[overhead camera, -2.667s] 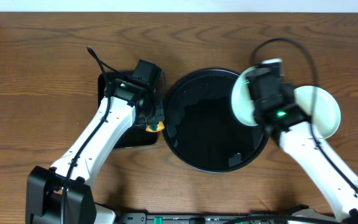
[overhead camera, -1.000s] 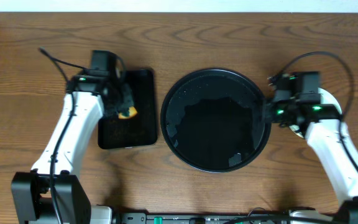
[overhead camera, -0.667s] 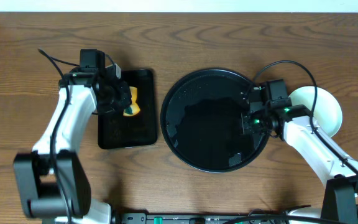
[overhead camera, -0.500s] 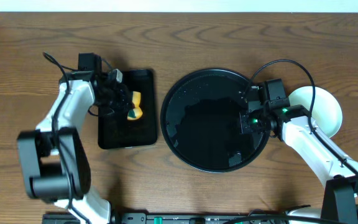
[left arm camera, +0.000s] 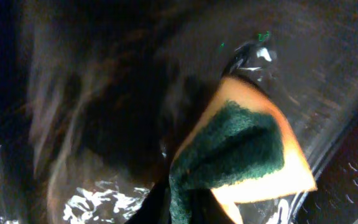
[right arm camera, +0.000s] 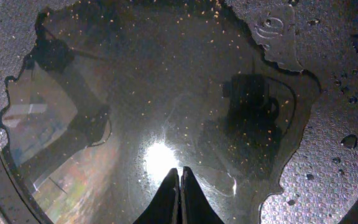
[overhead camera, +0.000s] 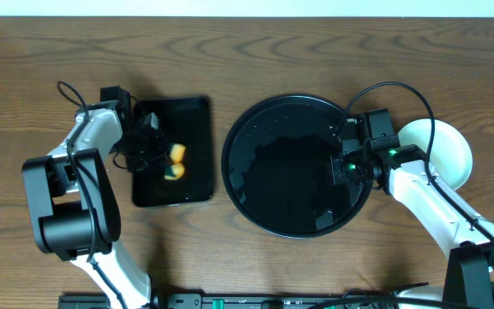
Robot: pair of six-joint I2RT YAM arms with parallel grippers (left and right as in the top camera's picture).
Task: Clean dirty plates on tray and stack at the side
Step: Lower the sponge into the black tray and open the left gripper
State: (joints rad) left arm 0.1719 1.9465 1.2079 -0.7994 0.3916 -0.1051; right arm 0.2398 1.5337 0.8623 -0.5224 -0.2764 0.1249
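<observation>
Right claw [right arm camera: 179,173] shut tight over the one round tray [overhead camera: 256,120] — left claw [overhead camera: 148,142] beside one sponge [left arm camera: 247,155], grip unclear.

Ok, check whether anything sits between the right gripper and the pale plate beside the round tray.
Nothing loose does. The right gripper hangs shut over the right side of the round tray; the pale plate lies just outside, partly under that arm. Only the tray's raised rim lies between.
</observation>
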